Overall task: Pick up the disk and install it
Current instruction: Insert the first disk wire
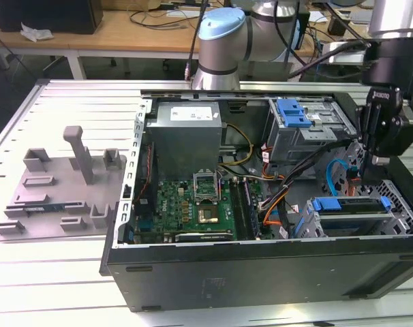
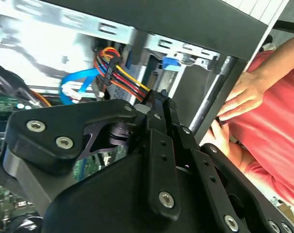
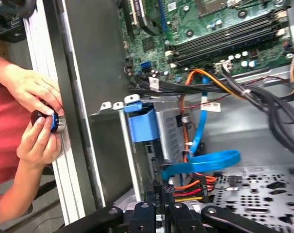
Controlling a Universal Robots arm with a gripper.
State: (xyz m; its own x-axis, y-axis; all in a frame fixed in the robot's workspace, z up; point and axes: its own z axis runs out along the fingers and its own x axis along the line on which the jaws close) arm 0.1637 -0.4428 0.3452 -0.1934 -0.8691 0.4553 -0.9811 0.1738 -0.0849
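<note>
The disk (image 1: 349,206) lies flat in the lower drive cage of the open computer case (image 1: 261,262), at the exterior view's right. Its blue carrier frame faces up. In the first wrist view the blue frame (image 3: 142,124) and the silver drive body (image 3: 169,135) sit in that cage just beyond my fingertips. My gripper (image 1: 378,162) hangs above and slightly behind the cage, apart from the disk. Its fingers are closed on something thin, most likely a power cable's connector, in both wrist views (image 3: 161,188) (image 2: 159,99).
A person's hands (image 3: 38,121) (image 2: 239,97) hold a small black-and-blue knob against the case's outer wall. Blue and orange cables (image 3: 205,162) run beside the cage. A grey power supply box (image 1: 186,133), motherboard (image 1: 193,204) and upper bay with blue latch (image 1: 292,112) fill the case. A grey fixture plate (image 1: 56,184) lies outside.
</note>
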